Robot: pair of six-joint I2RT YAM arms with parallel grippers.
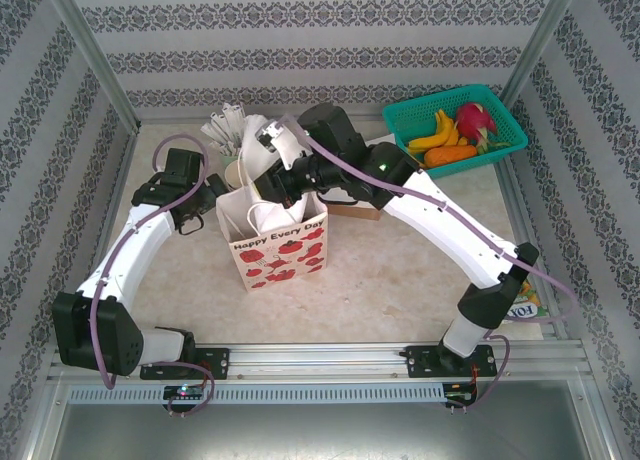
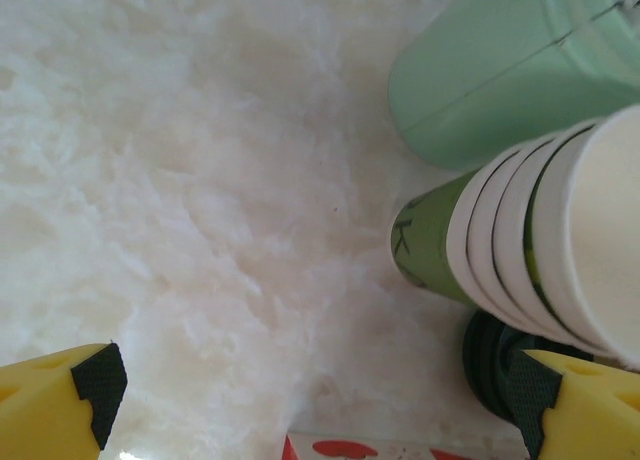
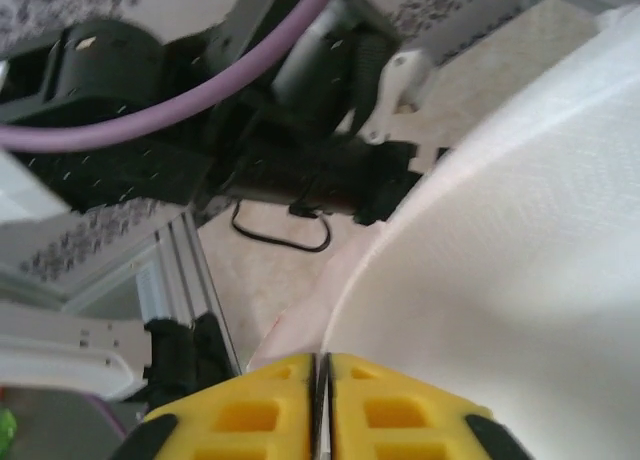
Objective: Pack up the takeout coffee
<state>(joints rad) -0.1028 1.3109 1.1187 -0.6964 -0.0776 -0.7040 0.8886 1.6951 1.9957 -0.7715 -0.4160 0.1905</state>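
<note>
I read this as the end of the packing, with the white inner bag already in the paper bag; my left gripper (image 2: 310, 385) hangs low over the pale table (image 2: 200, 180) with its yellow fingers spread wide and nothing between them. Just off its right finger sits a dark round shape that I take for a pile of spare lids, though most of it is hidden beneath a tilted stack of lidless green cups (image 2: 520, 230), with a mint-green container (image 2: 480, 70) behind. The red-flowered paper bag (image 1: 280, 245) stands upright just beside that arm. My right gripper (image 3: 322, 370) is at the bag's mouth, its jaws pressed together with barely a sliver showing; the white paper runs right down to them, and I cannot tell whether it is pinched. Next I would settle the white bag in the paper bag, then draw both arms back, leaving the cups by the left gripper where they are.
</note>
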